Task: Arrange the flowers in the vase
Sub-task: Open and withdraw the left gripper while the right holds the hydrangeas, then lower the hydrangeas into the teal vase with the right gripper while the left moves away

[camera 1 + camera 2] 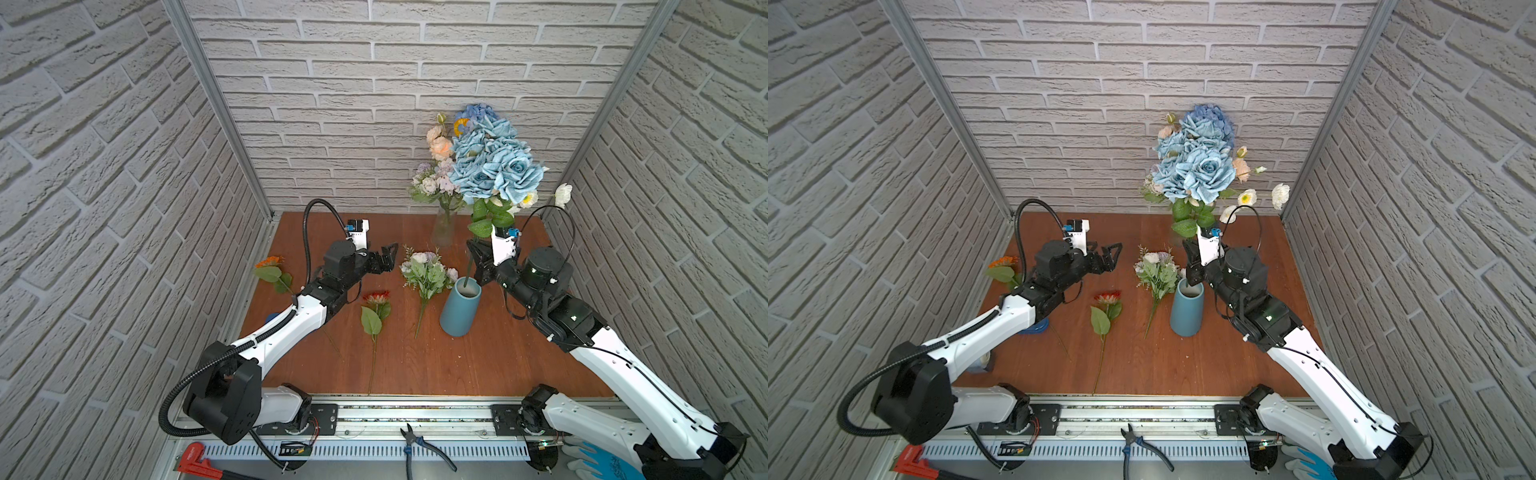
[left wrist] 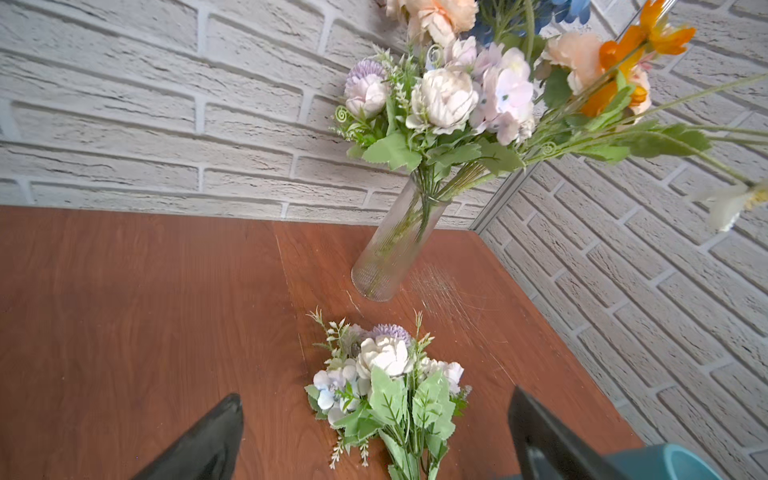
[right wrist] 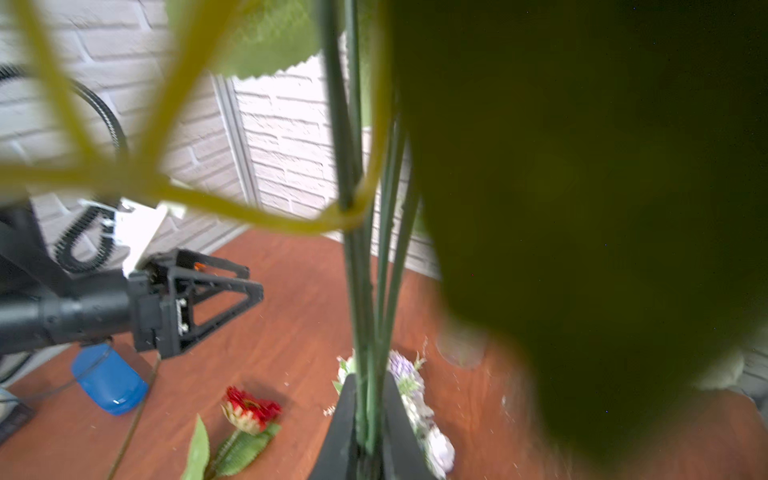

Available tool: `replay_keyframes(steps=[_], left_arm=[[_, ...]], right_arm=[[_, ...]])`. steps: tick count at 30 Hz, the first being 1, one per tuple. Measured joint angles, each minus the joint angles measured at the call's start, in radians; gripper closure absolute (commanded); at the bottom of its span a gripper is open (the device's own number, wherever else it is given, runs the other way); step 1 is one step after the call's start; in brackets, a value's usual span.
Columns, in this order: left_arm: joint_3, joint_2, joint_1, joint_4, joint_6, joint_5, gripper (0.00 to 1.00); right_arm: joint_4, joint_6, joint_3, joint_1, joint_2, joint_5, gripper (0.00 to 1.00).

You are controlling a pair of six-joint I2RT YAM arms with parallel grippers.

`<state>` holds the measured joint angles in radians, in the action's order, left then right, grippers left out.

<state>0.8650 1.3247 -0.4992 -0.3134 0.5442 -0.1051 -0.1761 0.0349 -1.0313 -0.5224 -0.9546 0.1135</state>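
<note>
Your blue rose bunch (image 1: 498, 166) upright, stems in the teal vase (image 1: 456, 316), lilac-white bunch (image 1: 428, 274) flat beside it, red daisy (image 1: 376, 298) and orange daisy (image 1: 269, 262) lying leftward.

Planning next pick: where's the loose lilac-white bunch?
In both top views the lilac-white bunch lies flat on the table, between the red daisy on its left and the blue vase on its right, just ahead of the open left pincer.

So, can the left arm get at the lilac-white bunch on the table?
Probably yes: the left pincer hangs open right beside the bunch, nothing between them; the blue vase and the right pincer, shut on the blue roses, stand on its far side.
</note>
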Motion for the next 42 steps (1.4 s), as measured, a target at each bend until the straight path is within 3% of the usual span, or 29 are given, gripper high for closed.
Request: replay_keyframes(steps=[14, 24, 28, 32, 37, 42], left_arm=[[-0.007, 0.005, 0.002, -0.002, 0.035, 0.002, 0.02], [-0.011, 0.005, 0.002, -0.006, 0.037, 0.002, 0.02], [-0.021, 0.005, 0.002, -0.008, 0.037, 0.003, 0.02], [-0.025, 0.005, 0.002, -0.006, 0.037, 0.004, 0.02], [-0.025, 0.005, 0.002, -0.006, 0.037, 0.007, 0.02], [-0.025, 0.003, 0.002, -0.005, 0.037, 0.009, 0.02]], right_arm=[[0.039, 0.066, 0.203, 0.003, -0.014, 0.042, 0.94], [0.002, 0.116, 0.230, 0.003, -0.074, 0.037, 0.91], [0.012, 0.126, 0.237, 0.004, -0.074, 0.037, 0.81], [0.031, 0.143, 0.258, 0.005, -0.056, 0.039, 0.64], [0.022, 0.153, 0.272, 0.005, -0.026, 0.038, 0.57], [-0.009, 0.161, 0.273, 0.005, 0.014, 0.035, 0.41]])
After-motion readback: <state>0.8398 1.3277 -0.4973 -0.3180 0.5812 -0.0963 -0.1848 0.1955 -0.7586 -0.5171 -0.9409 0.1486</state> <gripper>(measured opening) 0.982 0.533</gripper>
